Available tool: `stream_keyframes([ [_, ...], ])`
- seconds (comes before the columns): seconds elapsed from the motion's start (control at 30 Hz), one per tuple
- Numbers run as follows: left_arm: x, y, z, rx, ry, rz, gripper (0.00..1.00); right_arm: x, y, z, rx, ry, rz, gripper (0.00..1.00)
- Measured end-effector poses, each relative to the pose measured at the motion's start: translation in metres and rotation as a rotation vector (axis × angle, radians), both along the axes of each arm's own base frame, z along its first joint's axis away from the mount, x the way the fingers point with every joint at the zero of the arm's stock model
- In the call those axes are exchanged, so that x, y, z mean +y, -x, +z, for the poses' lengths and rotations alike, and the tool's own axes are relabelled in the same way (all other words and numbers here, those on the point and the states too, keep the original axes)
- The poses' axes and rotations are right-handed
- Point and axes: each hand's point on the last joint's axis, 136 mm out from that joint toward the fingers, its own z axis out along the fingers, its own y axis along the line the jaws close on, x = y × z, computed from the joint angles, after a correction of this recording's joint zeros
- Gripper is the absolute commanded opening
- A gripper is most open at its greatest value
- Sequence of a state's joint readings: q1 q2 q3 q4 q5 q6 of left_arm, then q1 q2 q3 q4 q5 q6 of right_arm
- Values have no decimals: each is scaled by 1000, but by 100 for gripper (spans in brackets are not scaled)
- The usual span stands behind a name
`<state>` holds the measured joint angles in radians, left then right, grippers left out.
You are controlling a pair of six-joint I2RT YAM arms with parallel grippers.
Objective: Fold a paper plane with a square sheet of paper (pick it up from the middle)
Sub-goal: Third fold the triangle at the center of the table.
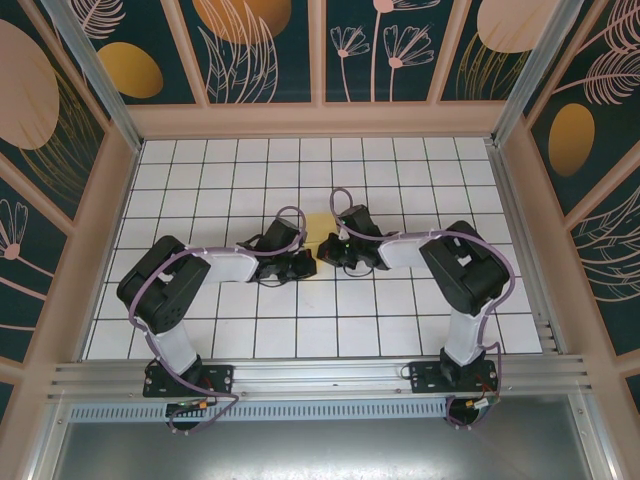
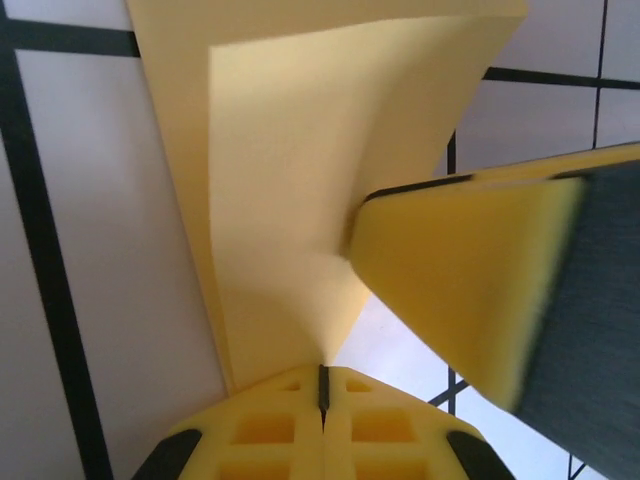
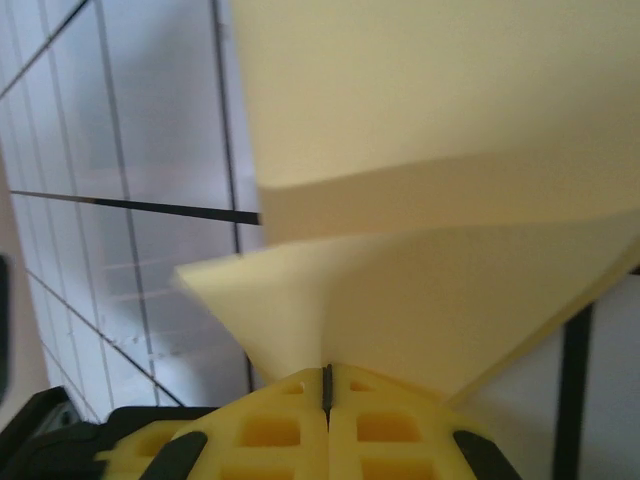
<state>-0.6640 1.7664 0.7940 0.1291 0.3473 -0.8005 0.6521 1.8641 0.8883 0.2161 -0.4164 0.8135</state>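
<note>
Both claws pinching the paper at mid-table.

I am clamping the left claw fully shut on a fold of the paper, which is fanning out from its tips toward 12 o'clock. I am squeezing the right claw just as tight on a creased edge. In the left wrist view it is crossing in at 3 o'clock, so the grips are sitting close, probably to pull the crease taut. From above, the paper is showing at the centre of the table, between the claws.

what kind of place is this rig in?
Likely an enclosed lab test cell, not a home: white grid-tiled table, patterned panel walls around it, aluminium mounting rail along the near edge.
</note>
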Motion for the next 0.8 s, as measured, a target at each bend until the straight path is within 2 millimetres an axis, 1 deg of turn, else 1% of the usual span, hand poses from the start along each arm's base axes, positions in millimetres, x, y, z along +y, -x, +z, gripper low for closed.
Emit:
stream_keyframes([
  [0.03, 0, 0, 0, -1, 6, 4, 0, -2, 0, -4, 14, 7, -5, 0],
  [0.1, 0, 1, 2, -5, 17, 12, 4, -3, -1, -5, 23, 1, -9, 0],
  [0.17, 1, 1, 5, -12, 23, 20, 5, -3, -2, -5, 25, -1, -12, 0],
  [0.3, 1, -4, 12, -35, 29, 32, 4, -3, -2, -5, 25, -1, -12, 0],
  [0.37, 2, -4, 8, -32, 20, 36, 3, -3, -1, -5, 25, -1, -11, 0],
  [0.47, 4, -3, -2, -13, -2, 40, 0, -3, -1, -5, 25, -1, -11, 0],
  [0.67, 3, -4, -2, -6, -9, 40, 0, -4, -4, -5, 32, -2, -5, 0],
  [0.8, 4, -4, -2, -4, -11, 41, 0, -9, -8, -6, 54, -26, -2, 0],
])
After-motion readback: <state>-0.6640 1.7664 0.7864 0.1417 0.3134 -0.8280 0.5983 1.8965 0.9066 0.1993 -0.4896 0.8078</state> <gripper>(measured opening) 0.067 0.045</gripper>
